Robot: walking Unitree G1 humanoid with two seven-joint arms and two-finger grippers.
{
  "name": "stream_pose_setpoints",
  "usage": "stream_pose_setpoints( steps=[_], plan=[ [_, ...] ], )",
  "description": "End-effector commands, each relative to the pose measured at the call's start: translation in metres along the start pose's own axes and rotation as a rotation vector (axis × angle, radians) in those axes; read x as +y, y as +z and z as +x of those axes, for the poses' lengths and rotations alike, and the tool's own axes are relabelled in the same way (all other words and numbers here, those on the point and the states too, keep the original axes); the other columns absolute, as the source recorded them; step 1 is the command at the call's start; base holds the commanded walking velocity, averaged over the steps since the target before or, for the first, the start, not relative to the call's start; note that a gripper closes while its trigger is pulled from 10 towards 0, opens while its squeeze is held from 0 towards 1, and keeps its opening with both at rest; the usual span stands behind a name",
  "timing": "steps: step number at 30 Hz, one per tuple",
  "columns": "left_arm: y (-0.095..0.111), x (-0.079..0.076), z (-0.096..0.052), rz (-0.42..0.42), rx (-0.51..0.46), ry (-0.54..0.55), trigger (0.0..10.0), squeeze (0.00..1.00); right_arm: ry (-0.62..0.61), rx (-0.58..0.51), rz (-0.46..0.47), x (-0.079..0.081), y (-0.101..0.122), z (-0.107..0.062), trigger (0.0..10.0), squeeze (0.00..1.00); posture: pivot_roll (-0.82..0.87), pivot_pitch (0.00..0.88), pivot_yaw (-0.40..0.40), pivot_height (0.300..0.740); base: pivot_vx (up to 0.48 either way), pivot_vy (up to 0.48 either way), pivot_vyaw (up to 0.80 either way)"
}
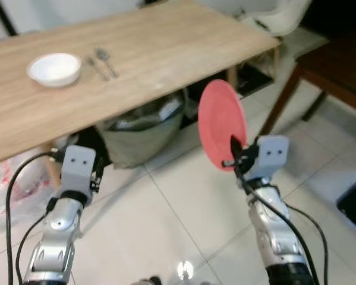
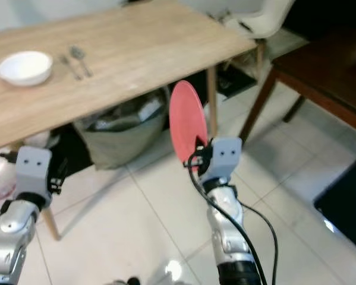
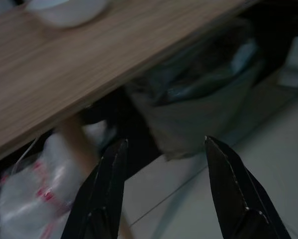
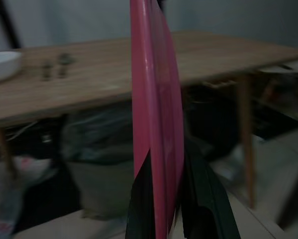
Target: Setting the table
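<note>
Left tool [image 3: 166,191] fingers spread, wooden table [image 3: 64,74] edge, grey bag [image 3: 198,104] beneath

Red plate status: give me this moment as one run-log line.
right hand: shut on red plate, upright on edge, off table | left hand: open, empty | white bowl, cutlery: on table

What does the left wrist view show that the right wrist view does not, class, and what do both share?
Left wrist view alone: the left gripper, fingers apart and empty, and a white plastic bag with red print under the table. Right wrist view alone: the right gripper shut on the edge of the upright pink plate, plus the fork and spoon. Both share the wooden table, the white bowl and the grey-green bag beneath it.
</note>
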State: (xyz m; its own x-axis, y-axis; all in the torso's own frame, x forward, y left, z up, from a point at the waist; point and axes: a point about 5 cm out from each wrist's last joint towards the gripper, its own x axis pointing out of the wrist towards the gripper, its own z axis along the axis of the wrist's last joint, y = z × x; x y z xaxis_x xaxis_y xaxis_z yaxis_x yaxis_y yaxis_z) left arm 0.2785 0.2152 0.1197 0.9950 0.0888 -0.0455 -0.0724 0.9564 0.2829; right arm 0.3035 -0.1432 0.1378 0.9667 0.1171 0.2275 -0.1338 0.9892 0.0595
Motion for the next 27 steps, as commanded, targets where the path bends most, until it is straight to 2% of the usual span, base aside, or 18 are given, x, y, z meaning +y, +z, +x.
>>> stream_pose_setpoints(
  steps=[1,27],
  plan=[
    [-0.002,-0.004,-0.001,-0.001,0.012,-0.013,10.0,0.00,-0.015,0.008,0.009,-0.003,-0.002,-0.002,10.0,0.00,-0.06,0.022,0.028,0.740,0.000,0.000,0.74],
    [0.011,0.000,0.005,0.007,-0.018,0.000,10.0,0.00,-0.048,-0.001,0.016,-0.005,-0.001,-0.001,10.0,0.00,-0.05,0.025,0.039,0.740,0.000,0.000,0.74]
  ],
)
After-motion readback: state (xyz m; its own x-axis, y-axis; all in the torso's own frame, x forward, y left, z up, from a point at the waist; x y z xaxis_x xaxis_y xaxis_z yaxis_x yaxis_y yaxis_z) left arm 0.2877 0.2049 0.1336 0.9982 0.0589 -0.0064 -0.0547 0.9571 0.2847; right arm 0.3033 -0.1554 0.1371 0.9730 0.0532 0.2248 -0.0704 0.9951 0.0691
